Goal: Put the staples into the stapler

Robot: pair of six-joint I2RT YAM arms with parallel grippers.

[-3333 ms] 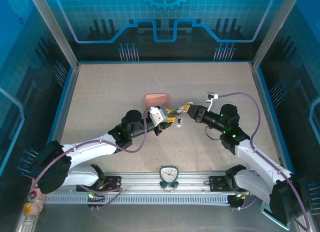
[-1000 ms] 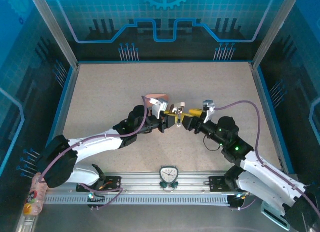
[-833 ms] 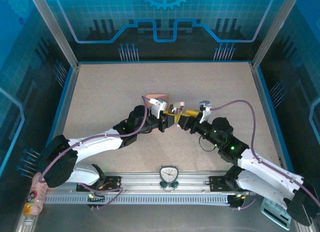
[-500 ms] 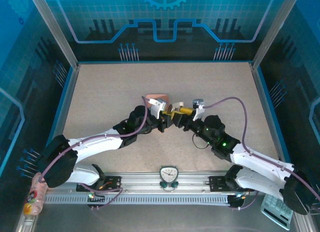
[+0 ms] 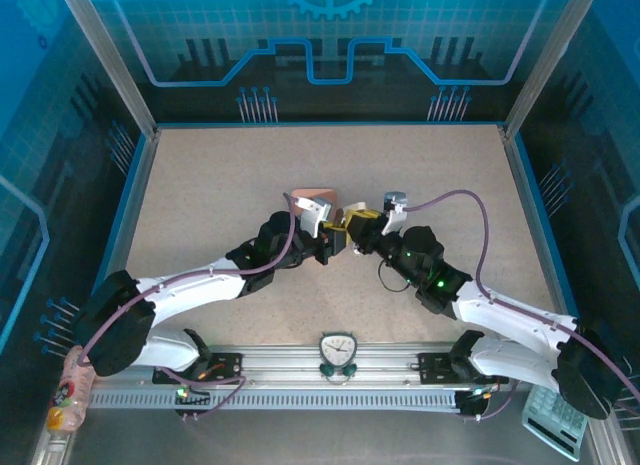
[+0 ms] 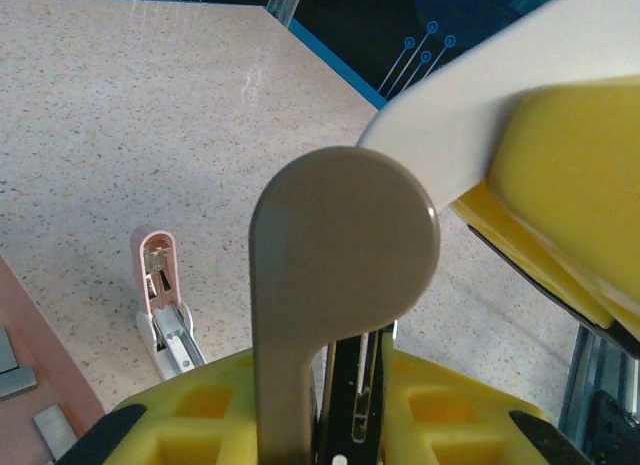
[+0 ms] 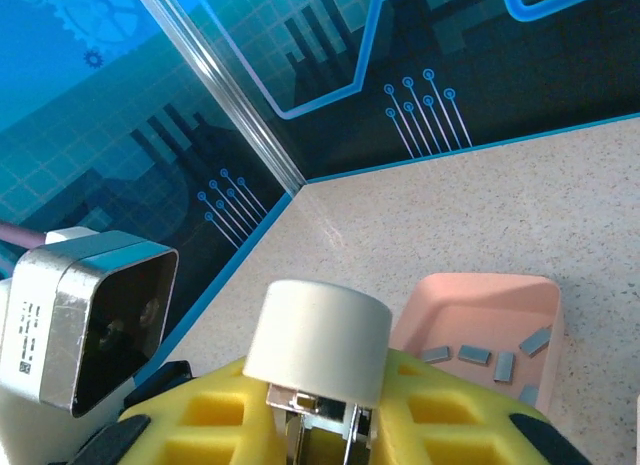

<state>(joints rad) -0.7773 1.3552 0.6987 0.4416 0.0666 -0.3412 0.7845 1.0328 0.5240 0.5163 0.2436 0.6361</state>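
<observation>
One pink stapler (image 6: 158, 285) sits beside one tray (image 7: 480, 283) holding five staples (image 7: 474, 354). The left gripper (image 6: 345, 225) pinches a grey round-topped object (image 6: 358, 385); the right gripper (image 7: 315, 335) jaws: cannot tell.

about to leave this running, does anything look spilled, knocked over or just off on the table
Nothing looks spilled or damaged. The staples in view lie loose at mixed angles, but inside the pink tray. The stapler lies on the table beside the tray with its top swung open, which suits loading.
</observation>
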